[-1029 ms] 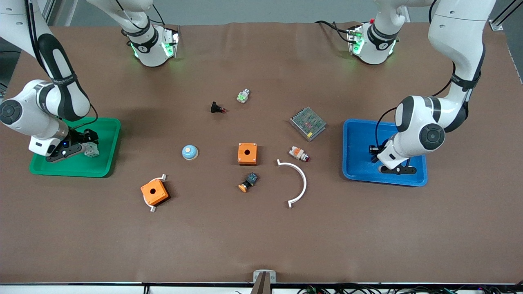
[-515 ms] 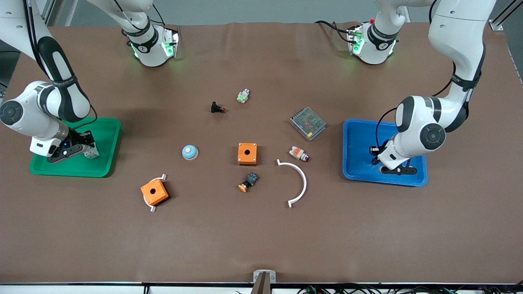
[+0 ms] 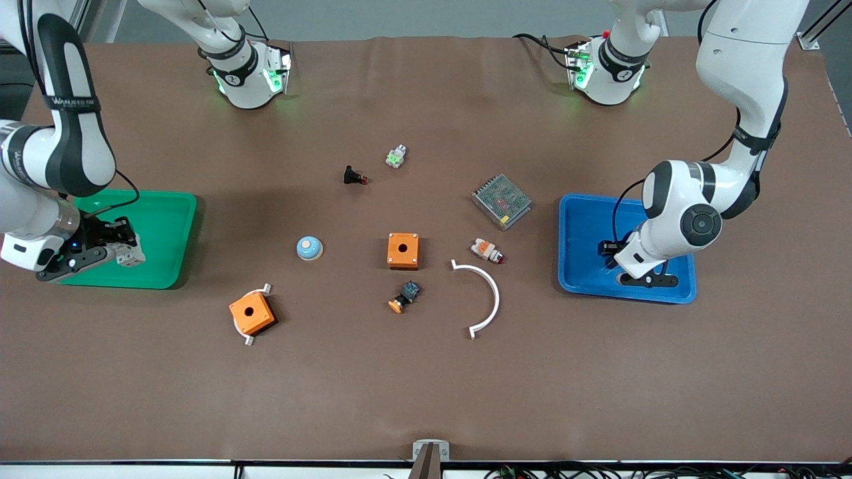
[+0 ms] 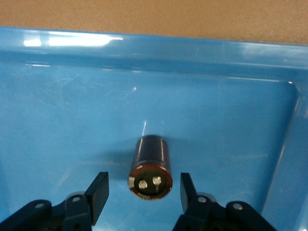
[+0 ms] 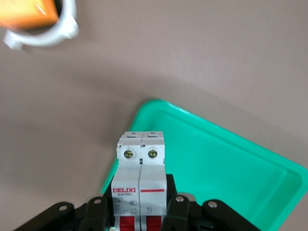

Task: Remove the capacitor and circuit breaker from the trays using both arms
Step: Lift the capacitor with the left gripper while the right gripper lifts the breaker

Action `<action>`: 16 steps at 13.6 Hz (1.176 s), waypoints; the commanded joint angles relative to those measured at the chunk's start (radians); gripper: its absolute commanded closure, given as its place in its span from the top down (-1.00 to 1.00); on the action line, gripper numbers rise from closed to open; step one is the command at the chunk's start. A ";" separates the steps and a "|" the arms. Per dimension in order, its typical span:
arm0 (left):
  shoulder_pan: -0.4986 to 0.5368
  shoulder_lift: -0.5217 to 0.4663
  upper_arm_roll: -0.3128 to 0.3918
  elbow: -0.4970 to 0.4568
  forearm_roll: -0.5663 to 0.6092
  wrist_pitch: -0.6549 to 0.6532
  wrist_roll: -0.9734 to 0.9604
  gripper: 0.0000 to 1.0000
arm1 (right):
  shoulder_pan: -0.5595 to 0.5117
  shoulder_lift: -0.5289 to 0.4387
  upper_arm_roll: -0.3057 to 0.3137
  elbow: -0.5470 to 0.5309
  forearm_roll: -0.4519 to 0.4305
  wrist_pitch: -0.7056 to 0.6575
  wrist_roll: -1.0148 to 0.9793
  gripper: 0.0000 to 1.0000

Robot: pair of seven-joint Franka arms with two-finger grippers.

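The capacitor (image 4: 151, 166), a black stubby cylinder, lies on the floor of the blue tray (image 4: 216, 120) with its two-pin end showing. My left gripper (image 4: 144, 182) is open, one finger on each side of the capacitor, neither touching it. In the front view the left gripper (image 3: 609, 251) is low in the blue tray (image 3: 586, 219), where the capacitor is hidden. My right gripper (image 5: 139, 199) is shut on the breaker (image 5: 141, 178), a white-grey block with red levers. It holds the breaker (image 3: 130, 254) over the edge of the green tray (image 3: 160, 219).
On the table between the trays are an orange box (image 3: 403, 250), an orange box in white brackets (image 3: 251, 313), a blue dome (image 3: 309, 248), a white arc (image 3: 482, 296), a mesh-topped unit (image 3: 502, 201) and several small parts.
My right arm has moved the breaker toward the right arm's end of the green tray and toward the front camera. My left gripper has shifted only slightly in the blue tray.
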 commanded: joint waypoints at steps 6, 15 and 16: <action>0.003 0.007 -0.002 0.039 0.023 0.007 -0.012 -0.06 | 0.462 0.063 -0.003 0.084 0.082 -0.030 0.882 -0.96; -0.019 0.010 -0.018 0.203 0.008 -0.057 -0.168 -0.84 | 0.665 0.289 -0.003 0.134 0.185 0.170 1.183 -0.96; -0.029 0.017 -0.039 0.249 -0.003 -0.088 -0.234 -0.86 | 0.665 0.301 -0.001 0.134 0.187 0.174 1.183 -0.96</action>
